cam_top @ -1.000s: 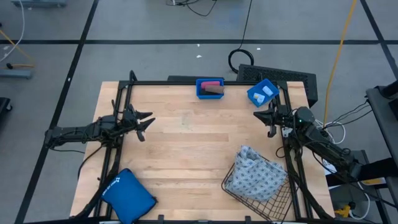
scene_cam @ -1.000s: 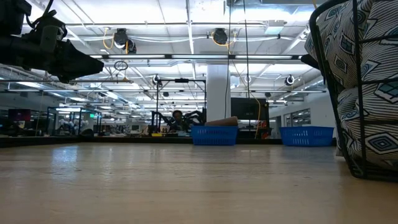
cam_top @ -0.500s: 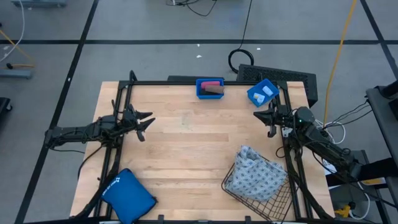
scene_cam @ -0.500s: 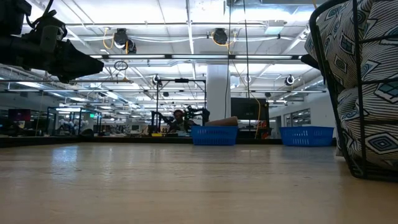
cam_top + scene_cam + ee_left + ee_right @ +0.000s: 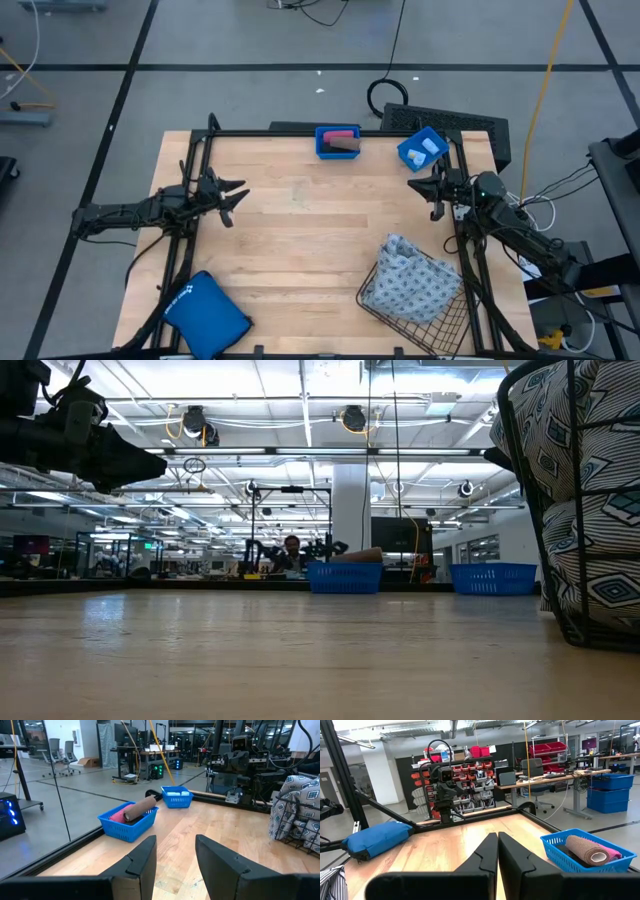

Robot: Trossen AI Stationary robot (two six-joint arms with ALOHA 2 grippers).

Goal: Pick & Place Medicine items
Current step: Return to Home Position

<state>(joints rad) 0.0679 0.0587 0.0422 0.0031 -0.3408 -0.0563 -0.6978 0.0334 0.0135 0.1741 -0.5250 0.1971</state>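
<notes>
A blue basket (image 5: 338,141) at the far edge holds a pink cloth roll and a brown one (image 5: 140,807). A second blue basket (image 5: 422,148) near the far right corner holds small white vials (image 5: 176,793). The grey-blue patterned soft pack (image 5: 408,275) lies in a wire basket (image 5: 435,318) at the near right. My left gripper (image 5: 232,197) hovers open over the table's left side. My right gripper (image 5: 432,192) is shut above the right side, near the second basket. Neither touches anything.
A large plain blue pouch (image 5: 205,310) lies at the near left corner. A black frame (image 5: 300,132) runs along the table's far, left and right edges. The wooden middle (image 5: 320,230) of the table is bare. A person (image 5: 291,550) shows far off in the room behind.
</notes>
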